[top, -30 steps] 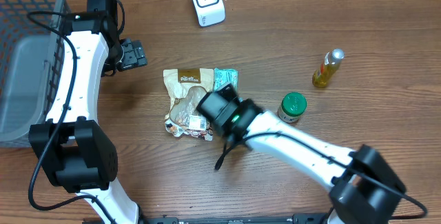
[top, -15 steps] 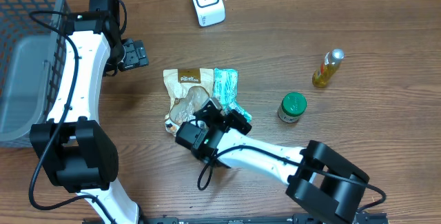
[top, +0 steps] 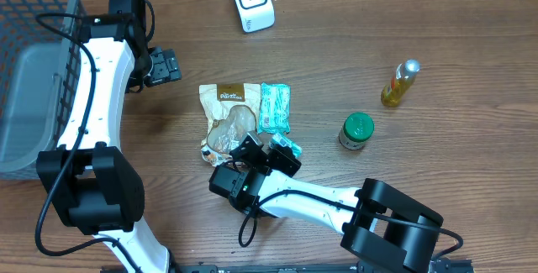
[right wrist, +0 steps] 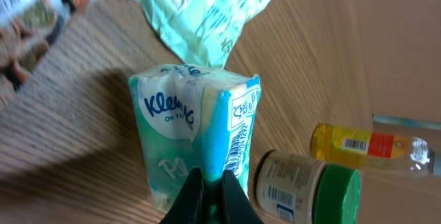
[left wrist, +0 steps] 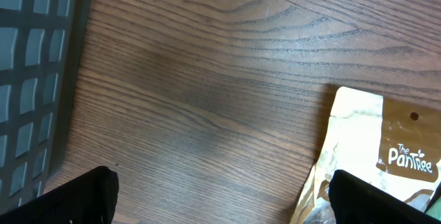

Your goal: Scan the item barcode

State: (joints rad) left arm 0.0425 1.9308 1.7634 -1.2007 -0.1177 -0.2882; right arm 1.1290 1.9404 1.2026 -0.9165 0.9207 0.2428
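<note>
Right tool (right wrist: 210, 195) is pinching the seam of the Kleenex pack (right wrist: 180, 145), barcode side showing, just beside the brown snack bag (top: 227, 118) mid-table (top: 437, 38) and well apart from the scanner (top: 252, 2), while the left tool (top: 161, 65) hangs spread wide.

A brown snack pouch (top: 229, 113) lies on the wooden table (top: 437, 21), a teal packet (top: 275, 107) against its right edge, a white scanner (top: 252, 2) beyond it, a green-lidded jar (top: 356, 130) and yellow bottle (top: 400, 84) farther right.
</note>
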